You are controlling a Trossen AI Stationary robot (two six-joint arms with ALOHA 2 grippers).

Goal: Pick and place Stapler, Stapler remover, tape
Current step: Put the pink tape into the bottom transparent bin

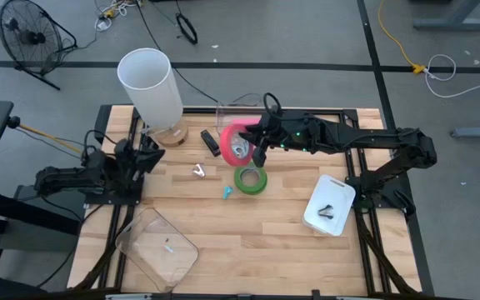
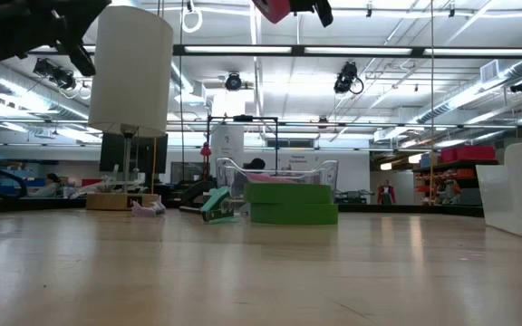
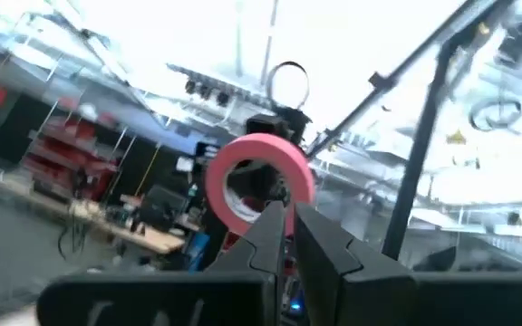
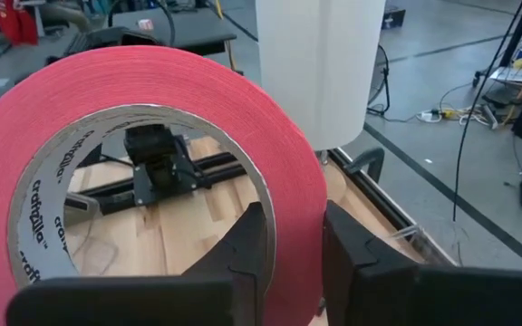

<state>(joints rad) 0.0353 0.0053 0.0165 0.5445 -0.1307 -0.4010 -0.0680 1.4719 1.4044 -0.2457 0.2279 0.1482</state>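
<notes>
The pink-red tape roll (image 1: 238,140) is up in the air over the table's far middle, pinched through its rim by the right gripper (image 1: 257,138). The green tape roll (image 1: 250,179) lies flat on the table (image 1: 265,242) just below it. The left gripper (image 1: 151,152) sits narrow at the left edge, holding nothing.

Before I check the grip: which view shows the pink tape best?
The right wrist view: the pink tape fills it, pinched by the right claw. High view shows it small, low view only an edge, left wrist view farther off.
</notes>
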